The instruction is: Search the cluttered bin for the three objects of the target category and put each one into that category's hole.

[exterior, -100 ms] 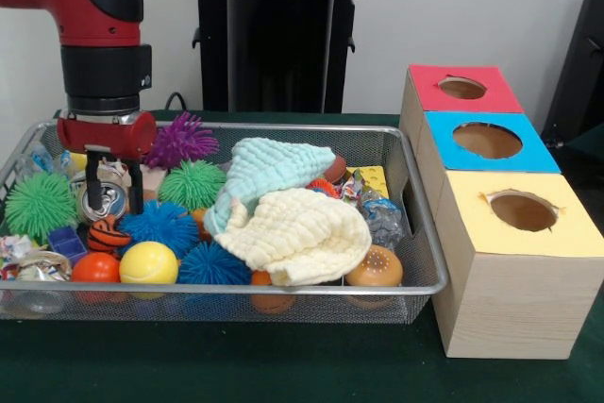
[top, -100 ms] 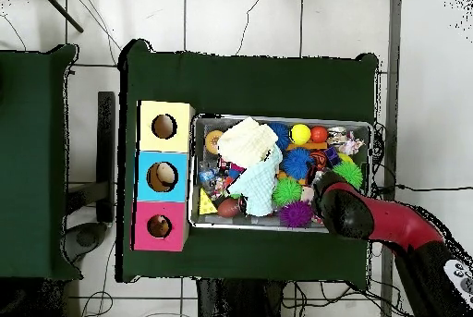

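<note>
Bin item under gripper: crushed metal can, left end of wire bin.
Gripper point(exterior, -100 ms: 114, 179) hangs with its two black fingers spread, straddling the silvery can point(exterior, -100 ms: 102, 200) directly below; nothing is clamped. Can looks light, thin-walled, dented and likely slippery on its rounded side, so the best hold is probably across its body. Green spiky ball point(exterior, -100 ms: 39, 204) sits just beside it, blue spiky ball point(exterior, -100 ms: 159, 225) in front, both soft and yielding. Bin point(exterior, -100 ms: 283, 287) is crowded; cloths point(exterior, -100 ms: 293, 224) lie together, towards the box of holes point(exterior, -100 ms: 491, 224).
</note>
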Action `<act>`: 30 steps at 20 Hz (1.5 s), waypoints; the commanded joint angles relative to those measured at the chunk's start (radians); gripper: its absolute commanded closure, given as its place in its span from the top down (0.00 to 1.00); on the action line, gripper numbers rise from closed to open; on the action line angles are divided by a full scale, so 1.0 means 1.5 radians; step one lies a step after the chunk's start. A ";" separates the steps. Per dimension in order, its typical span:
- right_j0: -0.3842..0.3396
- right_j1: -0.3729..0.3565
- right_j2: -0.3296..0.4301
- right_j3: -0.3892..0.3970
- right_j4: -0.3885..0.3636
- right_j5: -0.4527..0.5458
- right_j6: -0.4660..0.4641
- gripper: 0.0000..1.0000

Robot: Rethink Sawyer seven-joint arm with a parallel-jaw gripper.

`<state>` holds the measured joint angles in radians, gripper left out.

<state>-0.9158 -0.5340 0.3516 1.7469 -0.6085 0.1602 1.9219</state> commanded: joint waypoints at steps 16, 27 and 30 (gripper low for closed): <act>0.030 -0.010 -0.030 -0.059 -0.084 0.034 -0.034 1.00; 0.031 0.022 -0.030 -0.081 -0.109 0.019 -0.027 1.00; 0.026 0.027 -0.028 -0.084 -0.115 0.014 -0.027 1.00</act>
<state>-0.8807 -0.5468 0.3214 1.7024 -0.7098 0.1602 1.9219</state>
